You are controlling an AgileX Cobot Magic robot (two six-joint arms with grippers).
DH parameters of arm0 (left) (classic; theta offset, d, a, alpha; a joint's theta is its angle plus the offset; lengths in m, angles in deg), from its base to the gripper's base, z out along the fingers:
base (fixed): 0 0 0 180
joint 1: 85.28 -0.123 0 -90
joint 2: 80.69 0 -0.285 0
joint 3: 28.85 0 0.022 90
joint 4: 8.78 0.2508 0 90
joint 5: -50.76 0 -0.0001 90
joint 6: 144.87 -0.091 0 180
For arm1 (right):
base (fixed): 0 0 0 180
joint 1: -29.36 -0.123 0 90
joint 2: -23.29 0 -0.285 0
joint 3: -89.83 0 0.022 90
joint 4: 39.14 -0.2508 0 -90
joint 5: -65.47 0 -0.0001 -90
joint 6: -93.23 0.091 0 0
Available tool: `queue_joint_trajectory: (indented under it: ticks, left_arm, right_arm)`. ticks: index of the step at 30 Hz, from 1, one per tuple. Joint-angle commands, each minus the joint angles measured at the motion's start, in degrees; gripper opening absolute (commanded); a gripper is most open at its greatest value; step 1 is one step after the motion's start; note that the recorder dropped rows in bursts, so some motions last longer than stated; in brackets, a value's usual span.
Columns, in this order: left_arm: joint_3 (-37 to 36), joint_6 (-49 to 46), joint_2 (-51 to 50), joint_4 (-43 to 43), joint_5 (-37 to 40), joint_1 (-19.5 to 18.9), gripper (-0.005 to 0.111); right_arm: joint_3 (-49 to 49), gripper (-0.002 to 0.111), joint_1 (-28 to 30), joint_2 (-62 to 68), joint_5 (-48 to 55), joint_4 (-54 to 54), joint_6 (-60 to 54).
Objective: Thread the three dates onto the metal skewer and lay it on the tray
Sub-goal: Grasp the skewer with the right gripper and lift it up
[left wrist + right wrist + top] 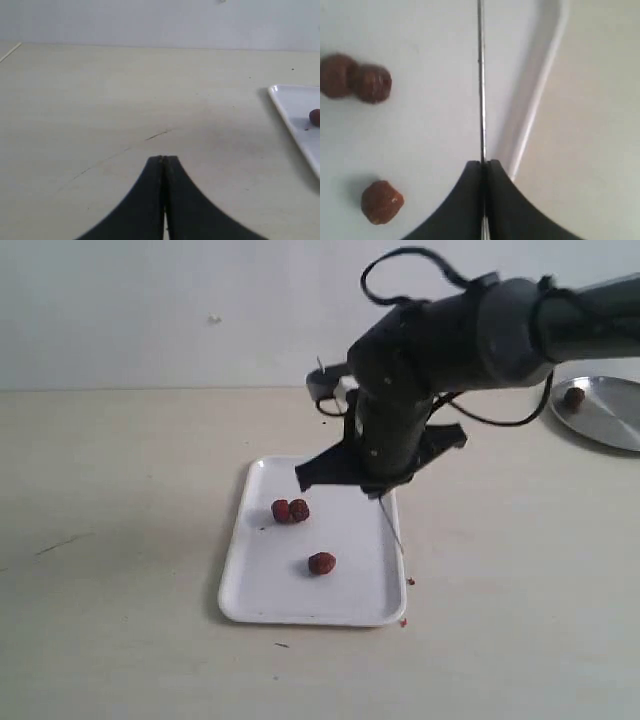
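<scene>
Grey metal skewer (481, 75): your right claw (484, 162) is pinching it partway along, jaws closed tight on the thin rod with no gap showing. The rod is running straight out ahead of the claw, over the white tray (540, 85), just inside the long rim on the right arm's side and heading toward the near corner on that side. You cannot tell whether its far tip is touching the tray floor.

Dates, three, dark red, wrinkled: all are lying loose on the tray floor, none on the rod. The first date (281, 510) is touching the second date (299, 510), both sitting toward the opposite long rim, in the far half. The third date (321, 563) is lying alone, nearer the near short rim.

Left claw (163, 159): its jaws are pressing together on nothing, hanging over the bare table (100, 100), apart from the tray.

Round metal plate (610, 415): it is sitting toward the table's far right edge, well apart from the tray, carrying a fourth fruit (574, 396) near its rim.
</scene>
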Motion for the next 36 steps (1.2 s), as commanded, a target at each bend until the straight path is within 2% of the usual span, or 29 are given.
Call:
queue_joint_trajectory:
  ticks: [1,3,8,14,18,20,24,29,30,33,36]
  left_arm:
    - [0.1,0.2,0.4,0.1,-0.5,0.4,0.000]
    - [0.1,0.2,0.4,0.1,-0.5,0.4,0.000]
    - [0.1,0.2,0.4,0.1,-0.5,0.4,0.000]
    - [0.1,0.2,0.4,0.8,-0.5,0.4,0.000]
    - [0.1,-0.3,0.4,4.8,-1.9,0.4,0.000]
    - [0.1,-0.3,0.4,5.5,-8.2,0.4,0.000]
    - [0.1,3.4,0.4,4.3,-25.4,0.4,0.000]
    - [0.1,3.1,0.4,4.5,-36.4,0.4,0.000]
    - [0.1,5.0,0.4,4.4,-38.6,0.4,0.000]
    - [0.1,20.5,0.4,4.6,-44.1,0.4,0.000]
    - [0.3,22.5,0.4,5.7,-48.7,0.4,0.000]
  right_arm:
    - [-0.1,0.000,0.0,-6.9,0.2,9.6,-2.1]
    - [-0.1,0.000,0.0,-9.0,0.6,13.6,-10.1]
    - [-0.1,0.000,0.3,-9.3,-1.7,25.1,-8.4]
    - [-0.1,0.000,1.7,-8.5,-10.1,27.9,-9.3]
    - [-0.1,0.000,4.3,-8.5,-11.8,28.0,-16.6]
    - [-0.1,0.000,6.9,-8.5,-11.8,27.3,-18.4]
    - [-0.1,0.000,14.2,-8.5,-12.7,20.4,-23.6]
    - [-0.1,0.000,21.1,-8.5,-13.5,1.2,-35.8]
    - [-0.1,0.000,21.8,-8.5,-13.9,-2.3,-38.8]
    - [-0.1,0.000,21.9,-8.5,-14.7,-8.6,-45.2]
    - [-0.1,0.000,21.9,-8.5,-16.4,-12.9,-49.4]
